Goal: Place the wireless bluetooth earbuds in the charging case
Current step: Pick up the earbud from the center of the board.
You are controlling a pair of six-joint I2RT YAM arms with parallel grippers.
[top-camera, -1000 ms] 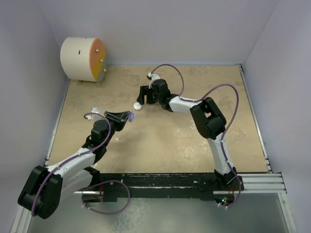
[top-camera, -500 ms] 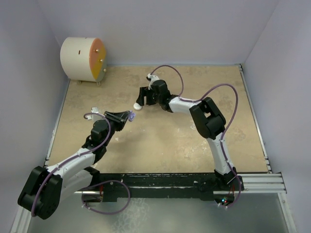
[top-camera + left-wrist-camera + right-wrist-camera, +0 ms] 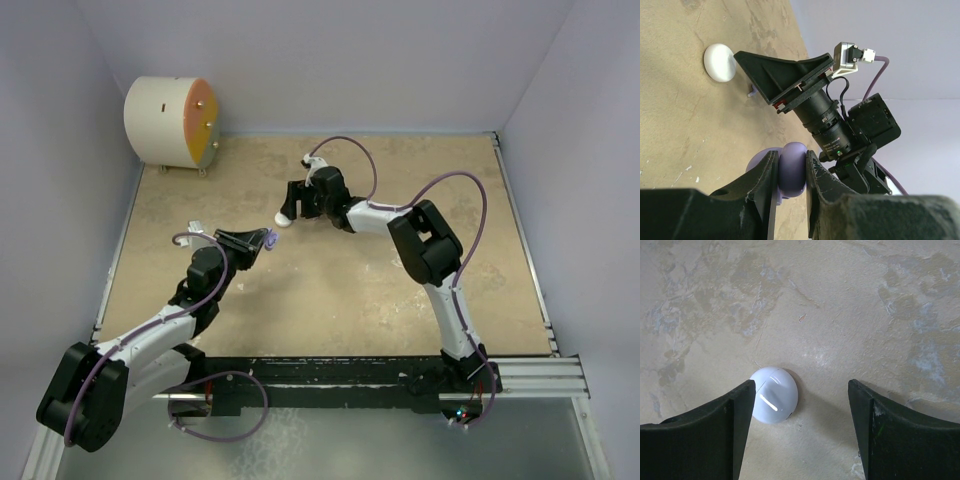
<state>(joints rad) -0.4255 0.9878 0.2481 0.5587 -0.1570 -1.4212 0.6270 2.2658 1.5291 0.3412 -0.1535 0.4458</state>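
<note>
Earbud (image 3: 753, 92): one tiny lilac piece lies on the table (image 3: 350, 290) just beside the white case (image 3: 774, 394). It is partly hidden under the right gripper's edge in the left wrist view and too small to make out its shape.

Lilac case (image 3: 792, 170): held off the table, clamped between the two fingers of the left gripper (image 3: 792, 165). A flat lilac part juts out at one side of it.

White case: resting on the table, closed, well left of centre between the right gripper's fingers. It sits close against one finger; contact cannot be confirmed.

Right gripper (image 3: 801, 390): fingers spread wide, holding nothing, positioned over the white case.

The two grippers are near each other at mid-table.

White drum with an orange face (image 3: 170, 122): far left corner, well apart from both arms.
</note>
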